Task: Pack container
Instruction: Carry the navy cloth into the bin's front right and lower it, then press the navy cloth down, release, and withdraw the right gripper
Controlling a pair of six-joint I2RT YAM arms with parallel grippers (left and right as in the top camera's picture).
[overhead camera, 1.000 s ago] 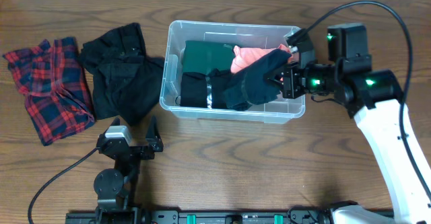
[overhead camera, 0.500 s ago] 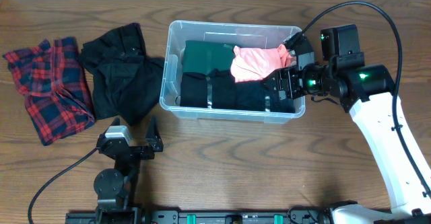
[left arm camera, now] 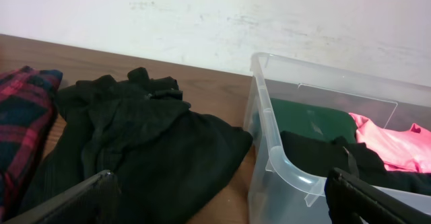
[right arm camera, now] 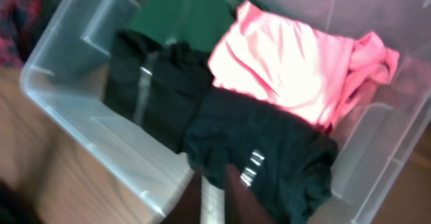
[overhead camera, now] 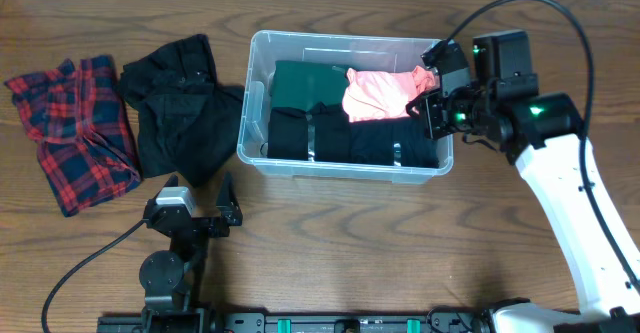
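The clear plastic container (overhead camera: 345,39) stands at the table's middle back. It holds a green garment (overhead camera: 305,81), a pink garment (overhead camera: 378,91) and dark garments (overhead camera: 350,141). My right gripper (overhead camera: 436,111) hovers over the container's right end, nearly shut and empty. In the right wrist view its fingers (right arm camera: 217,198) are just above a dark garment with pale stripes (right arm camera: 269,160), by the container's wall (right arm camera: 60,89). My left gripper (overhead camera: 196,216) rests open and empty near the front edge, left of the container (left arm camera: 269,150).
A black garment (overhead camera: 180,103) lies left of the container; it also shows in the left wrist view (left arm camera: 135,143). A red plaid shirt (overhead camera: 75,128) lies at the far left. A white wall (left arm camera: 215,15) rises behind the table.
My right gripper let go of the dark garment, which now lies in the container's front right. The gripper drew back to the right and down. The left arm has not moved.
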